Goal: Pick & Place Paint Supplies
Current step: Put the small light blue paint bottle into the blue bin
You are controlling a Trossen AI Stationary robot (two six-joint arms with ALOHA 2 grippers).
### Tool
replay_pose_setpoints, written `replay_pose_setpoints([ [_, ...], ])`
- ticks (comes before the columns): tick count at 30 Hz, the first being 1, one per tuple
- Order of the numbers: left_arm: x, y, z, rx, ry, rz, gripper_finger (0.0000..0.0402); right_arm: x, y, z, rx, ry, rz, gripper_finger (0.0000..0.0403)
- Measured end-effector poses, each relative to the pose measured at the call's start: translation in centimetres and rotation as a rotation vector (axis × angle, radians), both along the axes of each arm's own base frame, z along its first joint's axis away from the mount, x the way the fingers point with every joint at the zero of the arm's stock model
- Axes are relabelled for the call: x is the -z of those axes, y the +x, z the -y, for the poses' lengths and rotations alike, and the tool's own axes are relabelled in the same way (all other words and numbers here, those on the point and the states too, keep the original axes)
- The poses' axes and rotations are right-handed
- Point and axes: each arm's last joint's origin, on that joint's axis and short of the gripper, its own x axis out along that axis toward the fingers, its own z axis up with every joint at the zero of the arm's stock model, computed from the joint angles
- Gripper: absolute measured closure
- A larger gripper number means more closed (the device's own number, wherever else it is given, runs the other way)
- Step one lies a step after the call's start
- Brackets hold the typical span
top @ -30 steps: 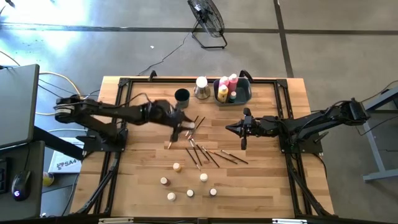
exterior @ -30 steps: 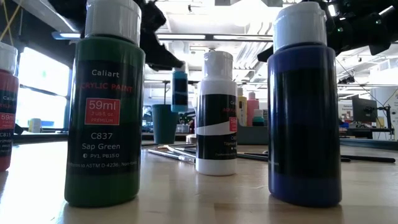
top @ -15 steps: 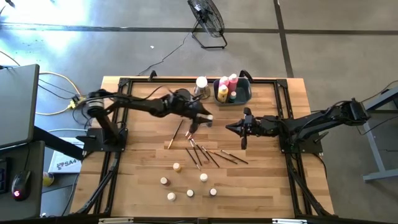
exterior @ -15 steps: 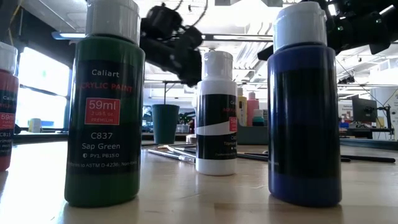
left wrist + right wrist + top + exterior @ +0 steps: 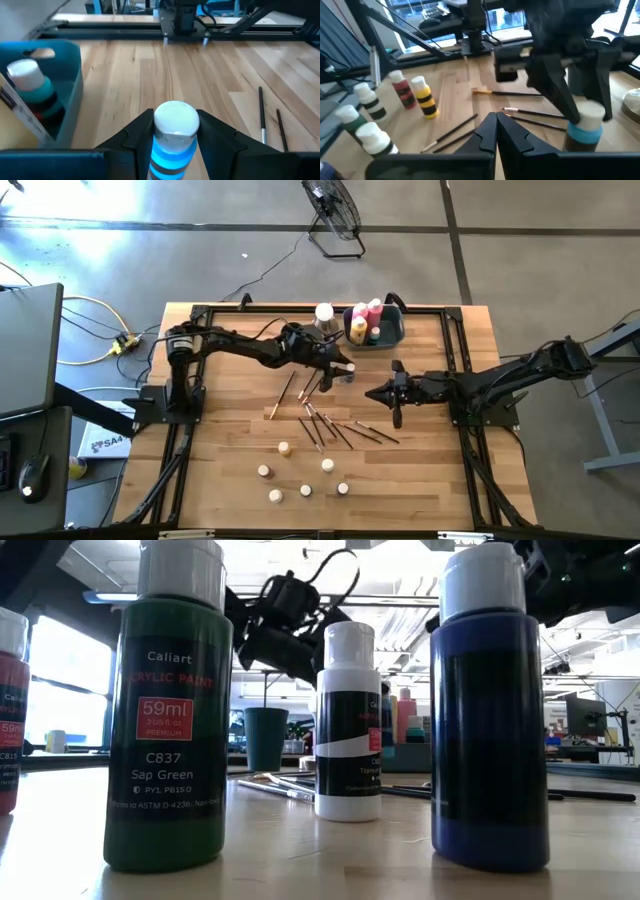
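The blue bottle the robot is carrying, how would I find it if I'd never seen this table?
Look at the wooden table, then follow the left arm toward the grey-blue bin. The left pincer holds the blue bottle just short of it. It's the only bottle up in the air; the others sit in the bin or stand on the table.

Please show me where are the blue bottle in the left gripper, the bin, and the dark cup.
blue bottle (image 5: pixel 176 120): left wrist view, white cap.
bin (image 5: pixel 75 85): left wrist view, side wall.
dark cup (image 5: pixel 266 738): low view, outer wall.
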Motion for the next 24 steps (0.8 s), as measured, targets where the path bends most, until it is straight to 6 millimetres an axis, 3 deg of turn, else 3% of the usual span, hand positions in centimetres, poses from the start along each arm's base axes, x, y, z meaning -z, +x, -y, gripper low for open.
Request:
replay_pose_setpoints([
  [13,1.6,0.4,-0.1,-0.006,-0.027,-0.02,0.0266,-0.4,-0.5,-0.2,-0.011,0.001,0.009,0.0401],
  [24,1.6,0.4,-0.1,-0.034,-0.026,-0.025,0.0266,-0.4,-0.5,-0.2,-0.01,0.001,0.008,0.0401],
])
